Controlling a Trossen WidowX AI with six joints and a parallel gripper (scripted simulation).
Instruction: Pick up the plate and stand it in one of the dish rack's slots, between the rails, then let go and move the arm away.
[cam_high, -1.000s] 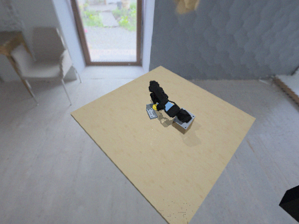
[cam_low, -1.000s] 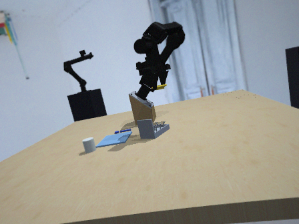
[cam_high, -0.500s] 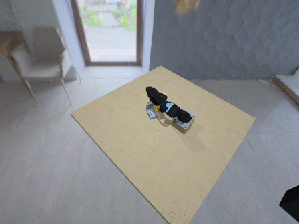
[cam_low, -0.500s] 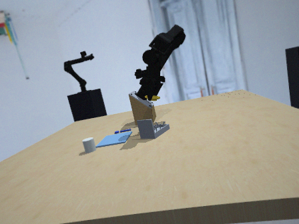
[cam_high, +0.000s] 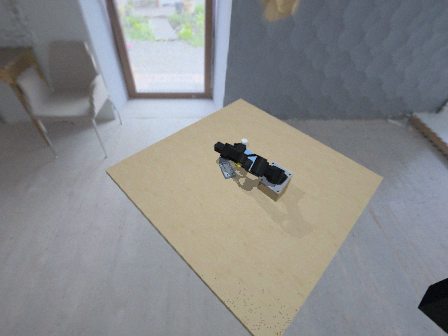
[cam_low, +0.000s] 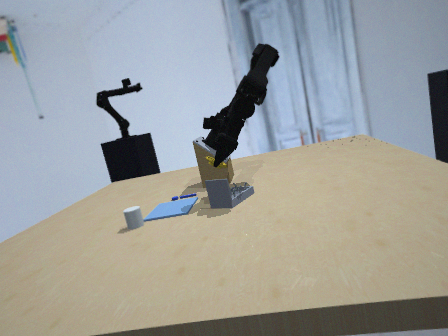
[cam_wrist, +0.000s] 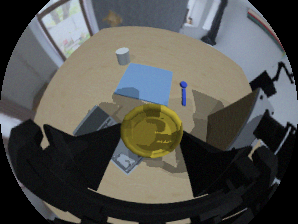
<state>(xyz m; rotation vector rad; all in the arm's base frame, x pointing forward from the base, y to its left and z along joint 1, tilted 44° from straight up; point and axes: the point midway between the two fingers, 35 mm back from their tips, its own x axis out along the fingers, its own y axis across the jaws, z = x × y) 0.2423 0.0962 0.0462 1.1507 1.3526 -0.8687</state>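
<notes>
Plate (cam_wrist: 152, 129), yellow, sits clamped between the gripper (cam_wrist: 150, 156) fingers, held in the air just above the grey dish rack (cam_low: 234, 193). Beyond lie a blue mat (cam_wrist: 144, 83), blue pen (cam_wrist: 182, 92) and white cup (cam_low: 133, 217).

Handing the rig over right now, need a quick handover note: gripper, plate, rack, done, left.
Gripper: shut on the yellow plate, carried in the air.
Dish rack: grey, on the table in front of the arm's base, nothing seen in its slots. In the exterior view the gripper hangs above it, apart from it.
Nearby: blue mat, blue pen, white cup.
Done: plate picked up and brought above the rack.
Left: turn it upright, lower it between the rails, release, move the arm away.
</notes>
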